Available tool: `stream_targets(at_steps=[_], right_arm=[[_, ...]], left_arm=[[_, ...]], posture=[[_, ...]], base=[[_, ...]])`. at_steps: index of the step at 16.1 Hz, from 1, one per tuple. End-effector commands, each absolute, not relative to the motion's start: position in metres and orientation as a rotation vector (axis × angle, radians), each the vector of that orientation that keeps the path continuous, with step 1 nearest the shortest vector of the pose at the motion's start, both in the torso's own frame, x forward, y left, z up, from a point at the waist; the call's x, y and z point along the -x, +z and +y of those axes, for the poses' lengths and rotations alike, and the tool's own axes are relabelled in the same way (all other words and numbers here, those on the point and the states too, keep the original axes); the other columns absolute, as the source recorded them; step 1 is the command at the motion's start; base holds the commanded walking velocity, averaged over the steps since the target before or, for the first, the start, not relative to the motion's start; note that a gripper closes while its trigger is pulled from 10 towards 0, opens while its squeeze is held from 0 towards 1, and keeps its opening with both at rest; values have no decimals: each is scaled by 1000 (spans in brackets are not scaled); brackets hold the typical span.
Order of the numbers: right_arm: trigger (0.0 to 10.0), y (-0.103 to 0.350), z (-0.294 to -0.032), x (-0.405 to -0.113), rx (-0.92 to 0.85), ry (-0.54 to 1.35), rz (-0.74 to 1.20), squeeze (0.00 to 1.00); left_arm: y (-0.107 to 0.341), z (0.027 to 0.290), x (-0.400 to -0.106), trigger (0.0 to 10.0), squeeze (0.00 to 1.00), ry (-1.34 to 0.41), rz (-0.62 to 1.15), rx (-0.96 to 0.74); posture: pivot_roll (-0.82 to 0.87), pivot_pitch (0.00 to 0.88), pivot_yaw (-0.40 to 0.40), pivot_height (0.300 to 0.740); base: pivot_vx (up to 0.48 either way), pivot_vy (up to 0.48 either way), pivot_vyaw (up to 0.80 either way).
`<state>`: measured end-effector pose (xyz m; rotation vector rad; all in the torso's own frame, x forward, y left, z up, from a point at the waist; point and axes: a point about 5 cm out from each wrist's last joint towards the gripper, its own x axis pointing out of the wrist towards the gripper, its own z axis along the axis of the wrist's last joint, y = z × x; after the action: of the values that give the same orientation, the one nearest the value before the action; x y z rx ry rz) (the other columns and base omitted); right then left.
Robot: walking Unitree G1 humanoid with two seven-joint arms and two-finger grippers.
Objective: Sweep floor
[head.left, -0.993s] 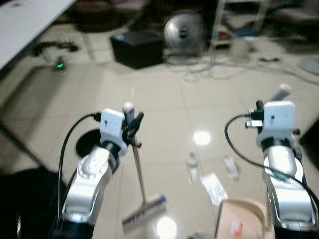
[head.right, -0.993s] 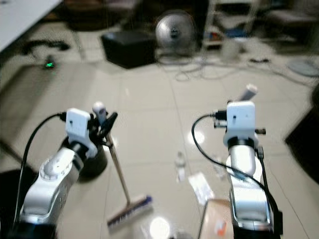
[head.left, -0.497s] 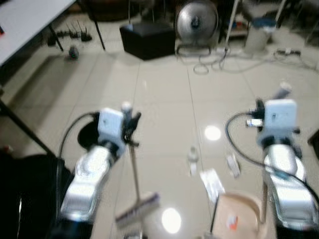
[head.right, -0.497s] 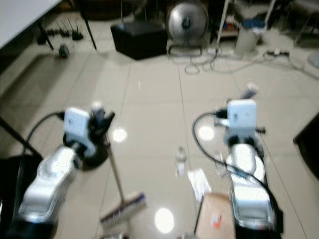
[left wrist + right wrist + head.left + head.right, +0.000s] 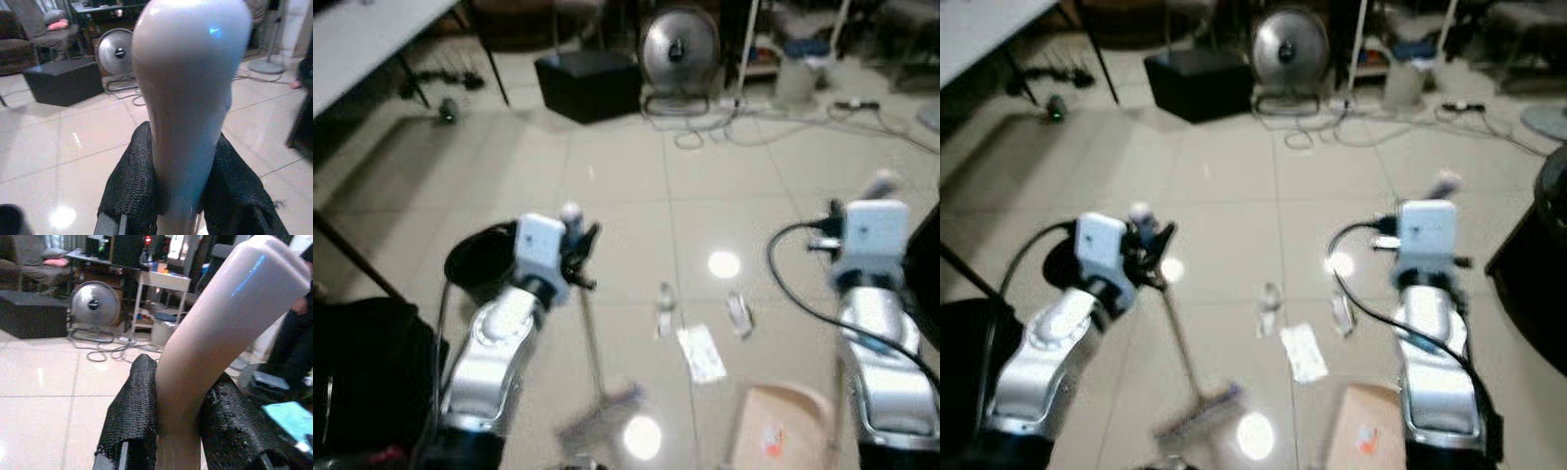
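Head views: dustpan (image 5: 781, 431) at five o'clock, orange scrap inside; bottle (image 5: 664, 296), paper (image 5: 702, 352) and wrapper (image 5: 737, 311) below centre, slightly right.

Left wrist: left gripper (image 5: 188, 196) clamped on broom handle (image 5: 188, 98).

Right wrist: right gripper (image 5: 178, 431) pinching dustpan handle (image 5: 220, 333); fan (image 5: 93, 303) at ten o'clock.
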<state>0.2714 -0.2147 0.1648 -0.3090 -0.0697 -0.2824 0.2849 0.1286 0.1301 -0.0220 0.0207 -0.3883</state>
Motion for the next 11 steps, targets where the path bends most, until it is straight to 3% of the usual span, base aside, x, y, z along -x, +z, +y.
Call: stream_targets(at_steps=[1,2,9,11], right_arm=[[10000,174,-206,-274,303,-258,-116,0],[10000,174,-205,-274,301,-257,-115,0],[10000,181,-207,-265,300,-260,-108,0],[10000,188,-214,-258,311,-276,-109,0]], left_arm=[[138,136,-287,10000,0,-371,-3,10],[138,136,-287,10000,0,-374,-10,-8],[144,137,-290,10000,0,-359,-66,-40],[150,130,-295,10000,0,-380,-99,-39]], posture=[[33,44,65,740],[33,43,62,740],[-58,31,18,740],[-78,25,5,740]], base=[[0,480,0],[0,480,0],[0,0,0],[0,0,-666]])
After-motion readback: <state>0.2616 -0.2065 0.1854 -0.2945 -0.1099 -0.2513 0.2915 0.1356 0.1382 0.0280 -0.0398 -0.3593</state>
